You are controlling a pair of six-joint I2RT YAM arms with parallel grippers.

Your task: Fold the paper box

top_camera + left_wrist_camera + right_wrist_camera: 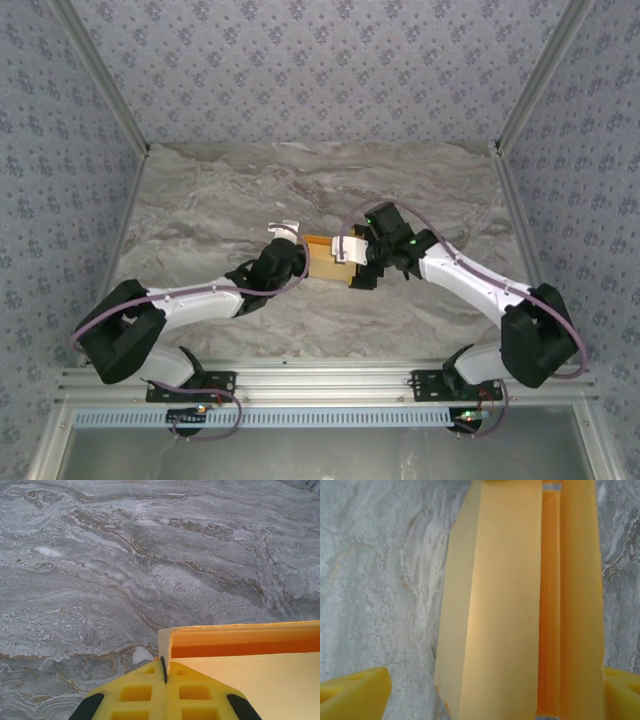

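Paper box [325, 262]: I count one, a small shallow yellow-orange piece of card at about the middle of the marble tabletop [200, 200], well away from all four edges. It sits between two arms, each with one end effector, and the two meet at it from either side.

The left end effector [298, 262] is at the box's left edge. On my left wrist feed its two yellow fingers [197, 692] are clenched, pads pressed flat together with only a dark seam between them. The pale corner of the box wall [164, 647] runs straight down into that seam, so I read it as pinching the thin card.

The right end effector [362, 268] is released. On the right wrist feed one finger [350, 697] stands clear of the paper box [500, 605], with bare tabletop [370, 555] showing in the gap. The other finger [622, 690] is just beside the far wall, and I cannot tell whether it touches.

From above, both end effectors cover the ends of the box, leaving only a middle strip showing. I cannot tell from there whether the box rests on the tabletop or is lifted off it. The left wrist feed cuts the box off at the right and bottom of the frame, showing a cream panel [250, 685] and an orange inner wall. The right wrist feed crops it top and bottom.
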